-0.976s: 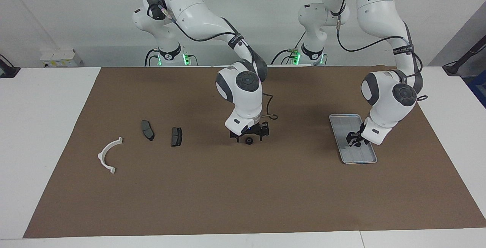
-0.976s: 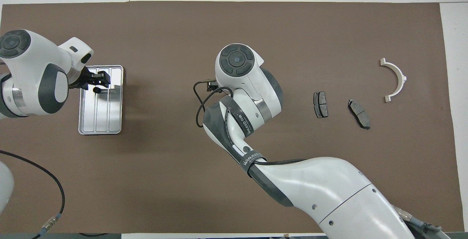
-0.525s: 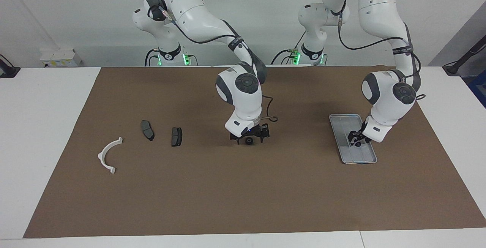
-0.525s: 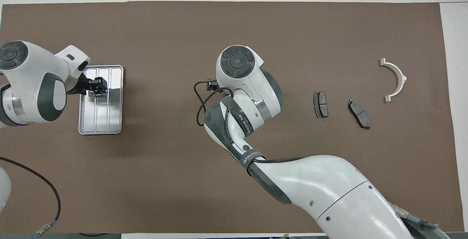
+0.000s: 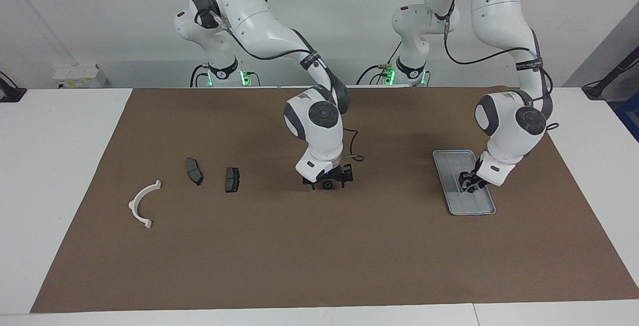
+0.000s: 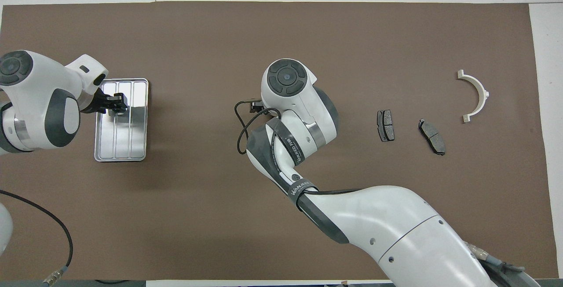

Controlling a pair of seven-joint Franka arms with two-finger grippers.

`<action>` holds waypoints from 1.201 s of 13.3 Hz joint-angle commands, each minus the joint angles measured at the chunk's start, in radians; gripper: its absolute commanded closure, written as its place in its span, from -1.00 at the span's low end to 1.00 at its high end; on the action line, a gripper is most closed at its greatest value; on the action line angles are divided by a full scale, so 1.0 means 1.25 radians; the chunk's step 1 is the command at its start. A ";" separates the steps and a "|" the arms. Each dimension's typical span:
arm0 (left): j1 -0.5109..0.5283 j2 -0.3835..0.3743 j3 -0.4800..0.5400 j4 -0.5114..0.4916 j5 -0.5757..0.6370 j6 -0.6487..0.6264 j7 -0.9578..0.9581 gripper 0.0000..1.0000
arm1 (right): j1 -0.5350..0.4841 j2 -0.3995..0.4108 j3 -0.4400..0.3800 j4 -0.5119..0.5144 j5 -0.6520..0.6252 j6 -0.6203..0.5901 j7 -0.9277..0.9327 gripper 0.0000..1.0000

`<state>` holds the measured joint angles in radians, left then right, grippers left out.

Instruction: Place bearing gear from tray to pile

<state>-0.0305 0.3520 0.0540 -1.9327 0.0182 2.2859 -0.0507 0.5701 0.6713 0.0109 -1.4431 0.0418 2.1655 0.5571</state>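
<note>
Reaching, left pincer (image 5: 469, 186): lowered into tray (image 5: 446, 159), part open, closing on small dark bearing gear (image 6: 118, 111).
Right pincer (image 5: 328, 180): spread wide, low over second dark gear (image 5: 327, 185) on mat, mid-worktop.

The brown mat (image 5: 319, 256) is bare along the edge farthest from the robots, so a gripper could pass there; the right arm (image 5: 319, 126) stands low in the middle, blocking the straight way between the tray (image 5: 452, 159) and the pile (image 5: 194, 171).
</note>
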 commanded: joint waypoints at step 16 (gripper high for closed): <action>0.007 -0.024 -0.006 -0.071 0.003 0.075 0.000 0.25 | -0.003 -0.020 0.018 -0.056 0.028 0.025 0.005 1.00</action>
<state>-0.0306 0.3437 0.0520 -1.9723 0.0169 2.3478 -0.0507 0.5703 0.6531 0.0277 -1.4886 0.0593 2.1669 0.5571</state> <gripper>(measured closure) 0.577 0.648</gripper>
